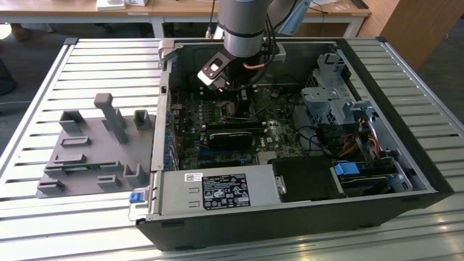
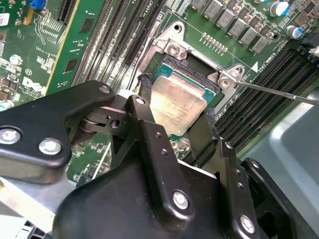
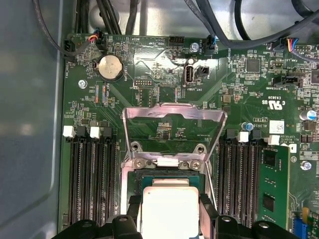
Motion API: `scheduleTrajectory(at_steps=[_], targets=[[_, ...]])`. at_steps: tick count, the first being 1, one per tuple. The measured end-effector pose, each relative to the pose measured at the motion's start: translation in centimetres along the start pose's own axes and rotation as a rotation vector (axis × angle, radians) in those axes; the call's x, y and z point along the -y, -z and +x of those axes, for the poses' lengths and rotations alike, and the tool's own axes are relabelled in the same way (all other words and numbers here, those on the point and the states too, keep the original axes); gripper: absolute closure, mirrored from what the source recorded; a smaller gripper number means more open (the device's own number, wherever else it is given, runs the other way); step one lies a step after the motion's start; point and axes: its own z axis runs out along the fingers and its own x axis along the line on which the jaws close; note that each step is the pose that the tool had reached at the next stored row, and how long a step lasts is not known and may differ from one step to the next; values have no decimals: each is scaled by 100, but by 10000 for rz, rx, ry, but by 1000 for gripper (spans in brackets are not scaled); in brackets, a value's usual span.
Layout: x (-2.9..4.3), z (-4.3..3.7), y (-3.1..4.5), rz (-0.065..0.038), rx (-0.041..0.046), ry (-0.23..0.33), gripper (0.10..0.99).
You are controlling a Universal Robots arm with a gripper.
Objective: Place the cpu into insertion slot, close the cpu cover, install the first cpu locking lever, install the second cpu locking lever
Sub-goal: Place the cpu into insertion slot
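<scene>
- A robot arm's black two-finger gripper point(image 2: 178, 97) reaches into an open black computer case point(image 1: 424, 179), its fingers point(image 2: 145, 94) closed against two opposite edges of the small square, silvery-beige cpu point(image 2: 177, 107).
- The cpu lies between the fingertips, directly over the insertion slot point(image 2: 189, 63), a square socket with a dark frame and silvery rim; whether the chip is fully seated or held just clear cannot be told.
- In the first wrist view, the cpu cover point(image 3: 174, 110), a thin silvery frame plate with a cut-out middle, stands raised open on the far side of the cpu point(image 3: 169, 211), with the gripper point(image 3: 170, 199) flanking the chip.
- Long black memory slots point(image 3: 89, 184) run on both sides of the socket in that view.
- In the second wrist view, a thin metal locking lever point(image 2: 279, 92) juts out beside the slot, unlatched.
- The exterior view shows the gripper point(image 1: 233, 98) low over the green motherboard point(image 1: 217, 117), and a grey moulded fixture tray point(image 1: 94, 147) on the slatted metal table point(image 1: 73, 65) at the exterior view's left of the case.
</scene>
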Motion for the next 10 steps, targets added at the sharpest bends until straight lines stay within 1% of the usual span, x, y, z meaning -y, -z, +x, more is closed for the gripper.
scheduleTrajectory(at_steps=[10], targets=[[3,25,-51,1,1,-6,545]])
